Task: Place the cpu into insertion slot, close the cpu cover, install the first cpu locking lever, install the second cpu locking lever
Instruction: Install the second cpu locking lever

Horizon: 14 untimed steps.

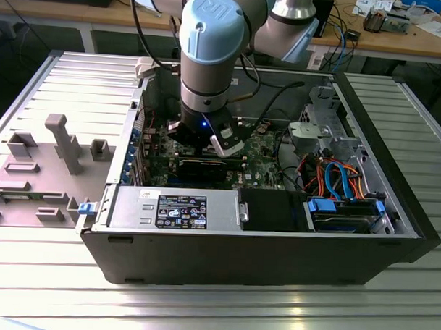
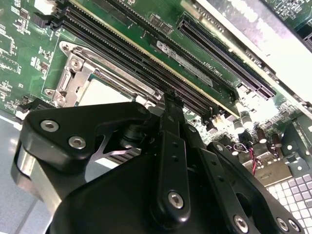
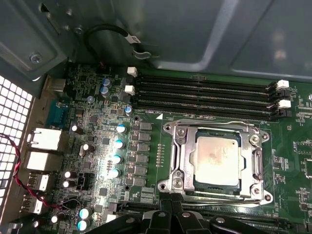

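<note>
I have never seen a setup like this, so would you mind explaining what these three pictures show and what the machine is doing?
The machine is a robot arm reaching down into an open computer case that lies on a ribbed metal table. The exterior view comes from a camera standing off the arm. Both wrist views come from cameras riding on the arm, looking at the green motherboard. In the first wrist view, the cpu, a grey metal square, sits in the insertion slot, with the cpu cover, a silver frame, closed around it. The black gripper hovers just beside the socket, next to the long memory slots, and holds nothing that I can see.
</note>
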Available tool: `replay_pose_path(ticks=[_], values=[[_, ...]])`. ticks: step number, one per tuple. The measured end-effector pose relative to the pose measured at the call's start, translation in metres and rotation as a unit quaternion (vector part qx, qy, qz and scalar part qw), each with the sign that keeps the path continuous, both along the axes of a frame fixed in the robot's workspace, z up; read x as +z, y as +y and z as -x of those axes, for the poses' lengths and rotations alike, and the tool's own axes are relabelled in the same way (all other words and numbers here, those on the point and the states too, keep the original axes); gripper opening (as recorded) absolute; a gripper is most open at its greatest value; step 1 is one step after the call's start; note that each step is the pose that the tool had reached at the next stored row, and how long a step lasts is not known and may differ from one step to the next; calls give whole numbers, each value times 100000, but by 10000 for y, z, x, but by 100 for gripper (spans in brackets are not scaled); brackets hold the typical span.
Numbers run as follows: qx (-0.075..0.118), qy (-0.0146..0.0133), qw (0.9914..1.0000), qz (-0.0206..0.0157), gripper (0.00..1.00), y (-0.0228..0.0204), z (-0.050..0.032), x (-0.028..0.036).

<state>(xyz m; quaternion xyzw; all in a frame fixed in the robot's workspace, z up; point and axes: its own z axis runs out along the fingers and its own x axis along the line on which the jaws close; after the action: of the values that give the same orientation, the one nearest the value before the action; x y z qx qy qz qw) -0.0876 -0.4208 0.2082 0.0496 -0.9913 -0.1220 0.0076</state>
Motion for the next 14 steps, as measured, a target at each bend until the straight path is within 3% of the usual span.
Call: replay_pose_path(ticks=[14], values=[[3, 0, 99999, -480, 11, 2, 15, -39]])
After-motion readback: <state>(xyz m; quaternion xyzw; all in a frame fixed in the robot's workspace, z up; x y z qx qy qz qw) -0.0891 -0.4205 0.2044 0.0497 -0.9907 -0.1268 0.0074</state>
